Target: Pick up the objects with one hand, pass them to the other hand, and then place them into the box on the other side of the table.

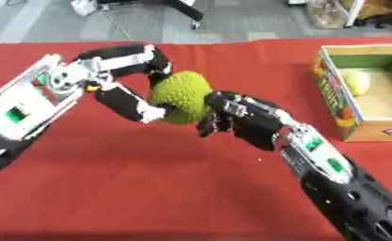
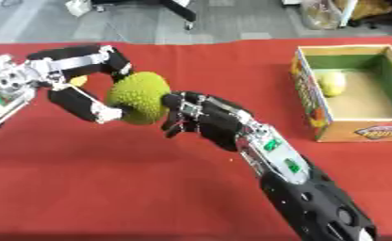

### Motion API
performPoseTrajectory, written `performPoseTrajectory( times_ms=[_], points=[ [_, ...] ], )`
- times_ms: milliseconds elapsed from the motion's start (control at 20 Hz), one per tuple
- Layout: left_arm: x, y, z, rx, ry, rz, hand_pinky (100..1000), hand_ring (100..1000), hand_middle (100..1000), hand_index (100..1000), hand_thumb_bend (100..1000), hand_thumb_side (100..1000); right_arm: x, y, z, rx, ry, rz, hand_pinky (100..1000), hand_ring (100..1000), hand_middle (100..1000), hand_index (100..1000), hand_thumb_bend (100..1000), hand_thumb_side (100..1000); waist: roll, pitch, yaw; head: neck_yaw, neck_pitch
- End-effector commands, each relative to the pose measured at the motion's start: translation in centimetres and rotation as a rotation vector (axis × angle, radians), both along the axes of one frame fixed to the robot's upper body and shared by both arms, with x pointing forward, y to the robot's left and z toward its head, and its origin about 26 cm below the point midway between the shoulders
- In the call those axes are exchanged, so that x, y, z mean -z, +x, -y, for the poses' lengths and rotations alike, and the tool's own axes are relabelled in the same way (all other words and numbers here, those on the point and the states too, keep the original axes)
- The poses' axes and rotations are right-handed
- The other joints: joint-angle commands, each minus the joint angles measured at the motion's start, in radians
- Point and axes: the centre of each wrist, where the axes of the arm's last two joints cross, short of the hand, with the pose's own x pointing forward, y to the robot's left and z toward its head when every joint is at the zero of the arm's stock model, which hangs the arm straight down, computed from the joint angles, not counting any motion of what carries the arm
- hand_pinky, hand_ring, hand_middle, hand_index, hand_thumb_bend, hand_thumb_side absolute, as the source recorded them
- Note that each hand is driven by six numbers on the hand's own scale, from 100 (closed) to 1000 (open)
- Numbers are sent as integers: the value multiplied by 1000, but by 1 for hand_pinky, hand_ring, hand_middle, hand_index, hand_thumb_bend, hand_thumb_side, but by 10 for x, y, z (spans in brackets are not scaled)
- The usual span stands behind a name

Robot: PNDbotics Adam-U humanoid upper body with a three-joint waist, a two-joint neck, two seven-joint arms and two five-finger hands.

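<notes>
Bumpy green fruit (image 1: 179, 96) mid-cloth, left robot hand (image 1: 125, 82) curled around it, right robot hand (image 1: 236, 117) half-curled, touching its edge.

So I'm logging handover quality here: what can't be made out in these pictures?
- Whether the right robot hand already grips the green bumpy fruit: its fingertips show at the fruit's edge, but not whether they press.
- Box label: blurred.
- Pale fruit inside: too small to identify.

A rough, bumpy green fruit (image 1: 181, 96) hangs above matt red cloth (image 1: 150, 188), near a printed glossy cardboard box (image 2: 314, 106)
</notes>
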Motion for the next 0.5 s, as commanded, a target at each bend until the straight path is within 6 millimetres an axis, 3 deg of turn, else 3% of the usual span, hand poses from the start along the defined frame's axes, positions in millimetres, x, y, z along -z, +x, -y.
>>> performPoseTrajectory(
  times_ms=[50, 300, 500],
  points=[
    [-13, -2, 3, 22, -9, 36, 613, 532, 465, 458, 100, 100, -15, -2, -4, -18, 5, 60, 631, 612, 451, 782, 422, 466, 8, 1, -1, 3, 1],
    [-13, -1, 4, 25, -9, 53, 615, 534, 467, 459, 100, 100, -17, -3, -5, -56, -13, 93, 632, 612, 447, 762, 388, 450, 8, 2, -2, 4, 1],
    [-15, -1, 5, 24, -14, 74, 616, 537, 470, 462, 100, 100, -17, -3, -4, -83, -31, 120, 630, 609, 439, 592, 193, 334, 8, 1, -3, 5, 1]
  ],
)
